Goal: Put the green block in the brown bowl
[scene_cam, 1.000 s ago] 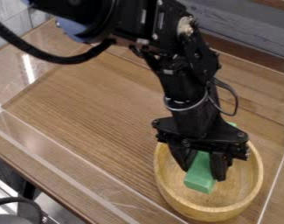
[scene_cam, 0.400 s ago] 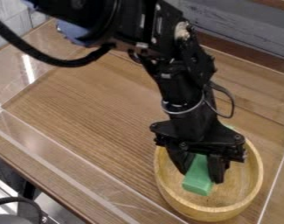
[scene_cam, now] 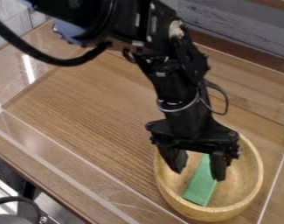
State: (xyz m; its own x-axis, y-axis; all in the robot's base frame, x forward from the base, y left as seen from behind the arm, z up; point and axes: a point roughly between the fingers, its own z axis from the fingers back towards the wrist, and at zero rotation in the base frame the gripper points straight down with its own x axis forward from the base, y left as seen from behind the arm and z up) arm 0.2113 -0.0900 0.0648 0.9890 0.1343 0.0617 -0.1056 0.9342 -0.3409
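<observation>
The green block (scene_cam: 203,187) lies inside the brown bowl (scene_cam: 169,185), resting tilted on the bowl's floor toward the front. My gripper (scene_cam: 197,163) hangs just above it, pointing steeply down over the bowl's middle. Its two black fingers (scene_cam: 176,159) stand wide apart, one on each side of the block's upper end, and nothing is held between them. The bowl sits at the lower right of the wooden table.
A wooden tabletop (scene_cam: 74,105) stretches to the left and behind the bowl. A clear plastic wall (scene_cam: 62,166) runs along the table's front edge. The black arm (scene_cam: 155,52) rises from the bowl toward the upper left. A dark panel (scene_cam: 243,26) stands at the back right.
The gripper's fingers have spread apart and let go of the green block. The block has dropped lower into the bowl. The arm has stayed over the bowl.
</observation>
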